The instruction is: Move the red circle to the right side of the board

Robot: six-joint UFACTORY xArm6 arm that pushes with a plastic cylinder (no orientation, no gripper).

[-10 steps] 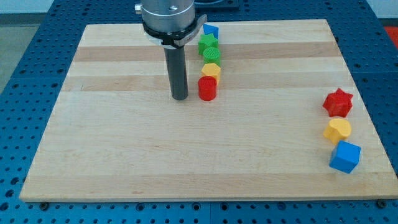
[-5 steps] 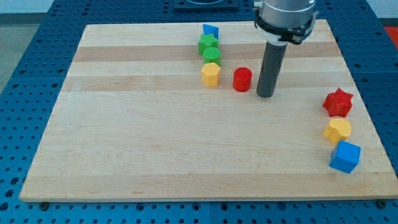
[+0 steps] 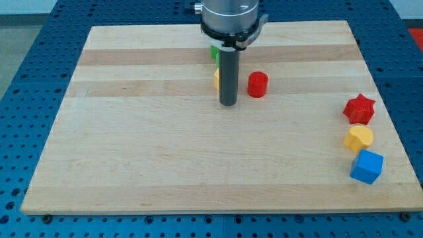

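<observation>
Wooden desk [image 3: 132, 145] on blue pegboard | we see red circle [image 3: 258, 84]: short upright cylinder, mid-board | my tip [image 3: 228, 103] just left, apart | no hand fitted

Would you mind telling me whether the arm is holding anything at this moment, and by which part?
Nothing is held. My tip rests on the board, just to the view's left of the red circle, with a small gap between them.

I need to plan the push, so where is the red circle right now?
The red circle sits slightly right of centre in the board's upper half, just right of my tip, apart from it and far left of the red star.
</observation>
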